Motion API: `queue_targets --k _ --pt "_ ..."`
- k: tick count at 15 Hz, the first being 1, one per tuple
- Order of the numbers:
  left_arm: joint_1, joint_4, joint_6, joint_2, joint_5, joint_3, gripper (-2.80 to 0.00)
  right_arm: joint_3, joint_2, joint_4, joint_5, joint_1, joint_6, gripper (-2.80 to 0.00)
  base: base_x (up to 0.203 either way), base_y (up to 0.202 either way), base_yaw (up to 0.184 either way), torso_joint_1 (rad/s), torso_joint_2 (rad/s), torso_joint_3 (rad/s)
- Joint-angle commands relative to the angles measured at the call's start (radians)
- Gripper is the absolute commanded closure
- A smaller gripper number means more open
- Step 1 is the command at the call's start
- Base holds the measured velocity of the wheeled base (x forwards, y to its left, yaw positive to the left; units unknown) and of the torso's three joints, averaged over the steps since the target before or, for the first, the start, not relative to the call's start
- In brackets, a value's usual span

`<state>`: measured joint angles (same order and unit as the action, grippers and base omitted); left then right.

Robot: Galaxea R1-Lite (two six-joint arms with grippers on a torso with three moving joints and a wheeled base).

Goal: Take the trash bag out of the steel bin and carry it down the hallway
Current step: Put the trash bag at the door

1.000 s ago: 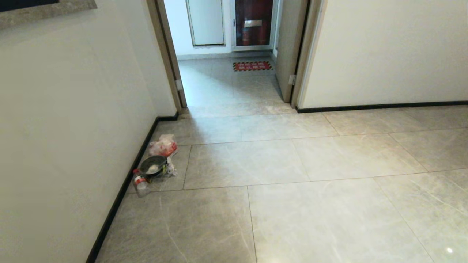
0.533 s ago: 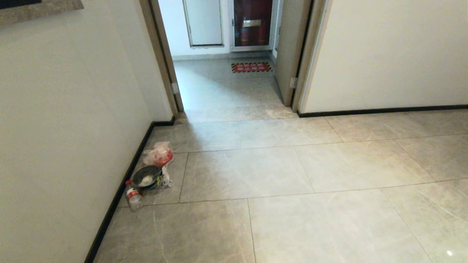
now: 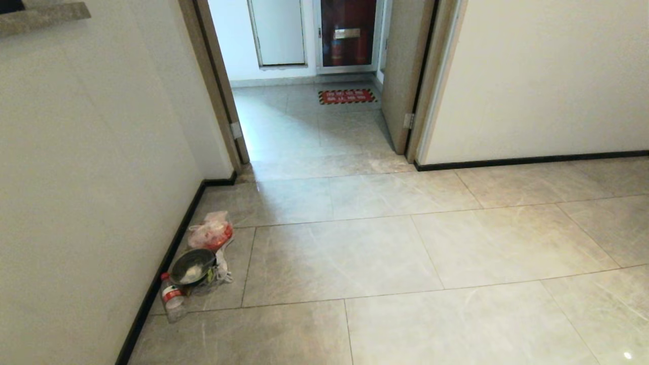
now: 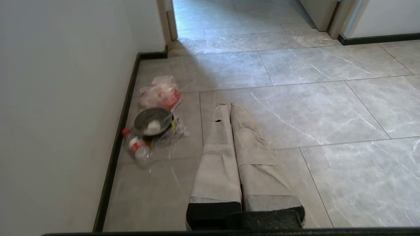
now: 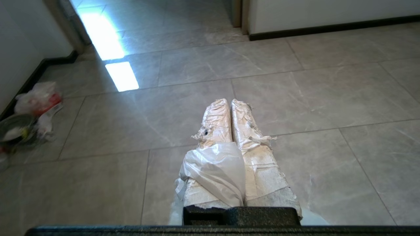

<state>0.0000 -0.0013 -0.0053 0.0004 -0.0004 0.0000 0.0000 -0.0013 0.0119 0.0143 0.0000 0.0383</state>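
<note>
Head view: I look down the hallway, grey marble-look tiles running to an open doorway with brown frames, off-white walls and a black baseboard on either side. Beyond the doorway lies a red floor sign with striped edging. Neither arm appears in this view.

Right wrist view: my right gripper points forward over the tiles with its two wrapped fingers pressed together. A fold of the trash bag, thin translucent white plastic, is caught between the fingers near their base and drapes over one of them; more of the bag shows pale below the gripper body.

Left wrist view: my left gripper also points forward, its wrapped fingers closed against each other with nothing between them.

Floor litter, against the wall on my left: a red-and-white plastic bag, just before it a dark round bowl with something white inside, and beside that a clear bottle with a red cap, lying near the baseboard.
</note>
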Motion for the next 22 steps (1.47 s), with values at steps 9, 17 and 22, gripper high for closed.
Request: queue_targets --k 9,17,22 --pt "0.0 0.0 -0.001 0.0 0.0 0.0 0.0 0.0 0.001 0.0 0.0 0.0 0.0 0.0 0.187 0.0 -0.003 0.002 0.0 0.001" --pt "0.0 0.0 -0.001 0.0 0.0 0.0 0.0 0.0 0.001 0.0 0.0 0.0 0.0 0.0 0.178 0.0 -0.001 0.002 0.0 0.002" --pt "0.0 0.0 -0.001 0.0 0.0 0.0 0.0 0.001 0.001 0.0 0.0 0.0 0.0 0.0 0.001 0.006 -0.055 0.001 0.0 0.002"
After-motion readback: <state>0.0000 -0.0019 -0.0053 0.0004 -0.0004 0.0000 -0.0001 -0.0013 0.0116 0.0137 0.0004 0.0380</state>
